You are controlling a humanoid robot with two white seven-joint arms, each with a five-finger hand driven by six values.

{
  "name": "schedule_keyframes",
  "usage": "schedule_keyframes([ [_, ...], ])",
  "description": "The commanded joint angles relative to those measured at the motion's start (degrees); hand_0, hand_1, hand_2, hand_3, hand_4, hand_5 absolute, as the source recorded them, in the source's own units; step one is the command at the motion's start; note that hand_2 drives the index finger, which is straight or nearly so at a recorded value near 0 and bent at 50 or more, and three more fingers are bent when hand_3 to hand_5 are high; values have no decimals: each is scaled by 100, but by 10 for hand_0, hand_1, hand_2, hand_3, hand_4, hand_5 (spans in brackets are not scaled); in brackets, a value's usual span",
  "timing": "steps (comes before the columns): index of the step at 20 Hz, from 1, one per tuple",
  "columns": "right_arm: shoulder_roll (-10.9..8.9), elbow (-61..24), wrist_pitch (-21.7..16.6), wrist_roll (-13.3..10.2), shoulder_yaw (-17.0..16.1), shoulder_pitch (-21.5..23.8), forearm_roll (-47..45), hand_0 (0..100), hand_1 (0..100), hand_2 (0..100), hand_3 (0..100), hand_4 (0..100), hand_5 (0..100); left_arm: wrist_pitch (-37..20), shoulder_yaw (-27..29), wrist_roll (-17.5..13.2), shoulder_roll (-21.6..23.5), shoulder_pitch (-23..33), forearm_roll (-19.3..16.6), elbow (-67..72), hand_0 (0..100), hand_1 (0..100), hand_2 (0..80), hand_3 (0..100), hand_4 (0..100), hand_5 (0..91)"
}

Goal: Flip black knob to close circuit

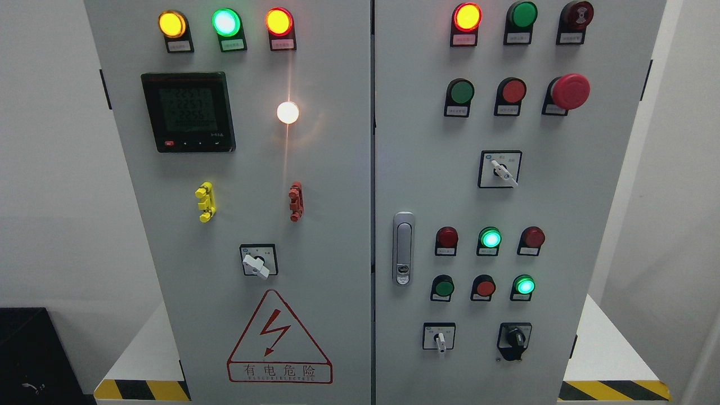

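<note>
The black knob (514, 339) sits low on the right door of the cabinet (349, 169), right of a small white switch (440, 339), its grip standing roughly upright. Neither robot hand of mine is in view, so I cannot tell how open either is; the right arm is probably nearer.

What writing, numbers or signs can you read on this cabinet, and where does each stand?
"有电危险": red warning triangle with lightning bolt, left door.
Meter digits: blurred, unreadable.
Small tags under the lamps and buttons, e.g.: too small.
Plate around the black knob: no legible text.
</note>
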Motion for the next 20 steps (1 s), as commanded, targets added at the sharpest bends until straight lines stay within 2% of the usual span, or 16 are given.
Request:
schedule_keyframes([
  [1, 13, -1776, 333, -42, 0, 237, 1469, 0, 81, 874, 1000, 872, 921, -3, 0, -2, -1, 123, 0, -132, 120, 556, 0, 0, 0, 0],
  [3, 30, -2120, 351, -15, -122, 273, 1803, 0, 65, 880, 1000, 880, 930, -3, 0, -2, -1, 123, 0, -132, 120, 556, 0, 0, 0, 0],
  [7, 83, -2569, 369, 231, -412, 229, 2182, 0, 53, 886, 1000, 892, 938, -3, 0, -2, -1, 123, 0, -132, 120, 556, 0, 0, 0, 0],
  [9, 83, -2762, 412, 283, -431, 168, 2217, 0, 53, 888, 1000, 893, 947, -3, 0, -2, -1, 123, 0, -132, 120, 556, 0, 0, 0, 0],
  [16, 144, -3983, 1141, 916, -536, -122, 2252, 0, 52, 889, 1000, 896, 970, -3, 0, -2, -1, 123, 0, -132, 120, 556, 0, 0, 0, 0],
  [18, 180, -4133, 1370, 1013, -623, -245, 2410, 0, 52, 890, 1000, 899, 972, -3, 0, -2, -1, 123, 0, -132, 120, 556, 0, 0, 0, 0],
  [20, 189, -4300, 1406, 1118, -641, -263, 2524, 0, 10, 891, 1000, 907, 986, -3, 0, -2, -1, 123, 0, -132, 120, 556, 0, 0, 0, 0],
])
